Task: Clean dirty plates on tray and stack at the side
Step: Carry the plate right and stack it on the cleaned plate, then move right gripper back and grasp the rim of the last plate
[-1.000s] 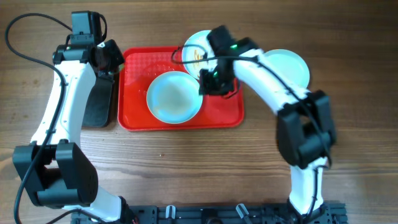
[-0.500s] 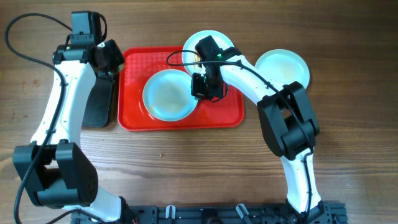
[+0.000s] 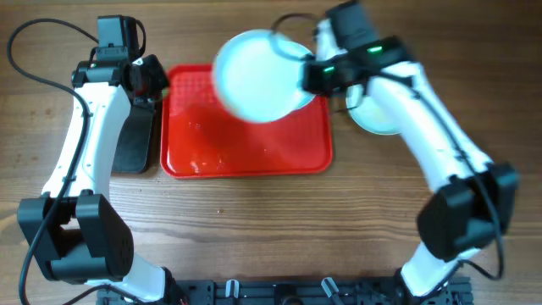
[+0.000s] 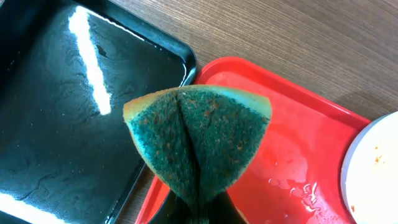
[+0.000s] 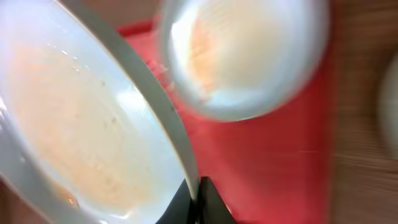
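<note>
On the wood-grain table (image 3: 254, 220), the glossy red rectangular tray (image 3: 254, 152) lies wet under a round white sauce-filmed plate (image 3: 254, 76) pinched at its rim by the right gripper (image 5: 198, 202), while the left gripper (image 4: 198, 214) clamps a folded scratchy green sponge (image 4: 199, 143).

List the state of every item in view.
held plate: above red tray, rim pinched, smeared orange.
right gripper: shut on held plate.
left gripper: shut on sponge.
sponge: folded, pinched.
red tray: wet.
black tray: wet-looking.
side plate: flat on table.
rear plate: lying flat, smeared.
</note>
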{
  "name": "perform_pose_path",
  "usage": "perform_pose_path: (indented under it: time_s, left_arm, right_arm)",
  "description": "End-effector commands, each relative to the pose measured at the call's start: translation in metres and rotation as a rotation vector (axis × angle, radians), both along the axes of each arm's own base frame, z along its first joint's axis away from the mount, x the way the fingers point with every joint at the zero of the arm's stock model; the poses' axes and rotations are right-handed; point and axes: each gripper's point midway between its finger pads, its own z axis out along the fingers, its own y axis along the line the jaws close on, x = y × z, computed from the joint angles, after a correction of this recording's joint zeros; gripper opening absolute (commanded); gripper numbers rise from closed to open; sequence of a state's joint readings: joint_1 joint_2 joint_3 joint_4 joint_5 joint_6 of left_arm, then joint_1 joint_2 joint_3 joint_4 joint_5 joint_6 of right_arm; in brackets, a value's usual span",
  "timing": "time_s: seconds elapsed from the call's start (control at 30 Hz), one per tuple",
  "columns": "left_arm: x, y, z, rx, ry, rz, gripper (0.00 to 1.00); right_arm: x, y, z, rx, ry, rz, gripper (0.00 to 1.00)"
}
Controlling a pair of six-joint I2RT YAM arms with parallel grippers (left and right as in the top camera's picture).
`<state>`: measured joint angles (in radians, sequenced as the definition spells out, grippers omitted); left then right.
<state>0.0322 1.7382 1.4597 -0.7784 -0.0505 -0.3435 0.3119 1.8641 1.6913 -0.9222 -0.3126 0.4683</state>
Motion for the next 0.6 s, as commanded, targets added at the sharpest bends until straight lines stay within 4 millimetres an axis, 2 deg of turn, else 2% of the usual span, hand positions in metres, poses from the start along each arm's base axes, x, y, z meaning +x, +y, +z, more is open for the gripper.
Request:
perform_pose_path:
  time_s: [0.0,0.03,0.13,0.2,0.3,0.37,0.43,0.47,0.57]
  left_arm:
    - [0.001,0.001,-0.004,-0.012,0.006,0.009,0.04]
    - [0.001,0.001,-0.004,-0.012,0.006,0.009,0.04]
    - [0.001,0.001,-0.004,-0.012,0.006,0.009,0.04]
    - [0.001,0.001,-0.004,-0.012,0.006,0.009,0.04]
    - [0.001,0.001,-0.004,-0.012,0.006,0.009,0.04]
    - [0.001,0.001,-0.004,-0.012,0.006,0.009,0.04]
    - [0.001,0.001,-0.004,-0.012,0.005,0.009,0.04]
    - [0.001,0.001,-0.004,-0.012,0.006,0.009,0.04]
    - [0.001,0.001,-0.004,-0.013,0.006,0.009,0.04]
  right_arm:
    - [0.016,-0.102,-0.010,-0.171,0.036,-0.264,0.04]
    - [0.013,-0.136,-0.016,-0.223,0.068,-0.340,0.04]
    - [0.004,-0.207,-0.033,-0.314,0.124,-0.496,0.04]
    - [-0.007,-0.241,-0.053,-0.372,0.163,-0.572,0.04]
    - [-0.021,-0.268,-0.085,-0.378,0.201,-0.633,0.04]
    - [-0.019,-0.270,-0.096,-0.362,0.185,-0.638,0.06]
    - [-0.012,-0.259,-0.099,-0.315,0.157,-0.588,0.32]
    - [-0.007,-0.251,-0.098,-0.285,0.137,-0.547,0.36]
    - [0.010,-0.210,-0.084,-0.142,0.091,-0.439,0.37]
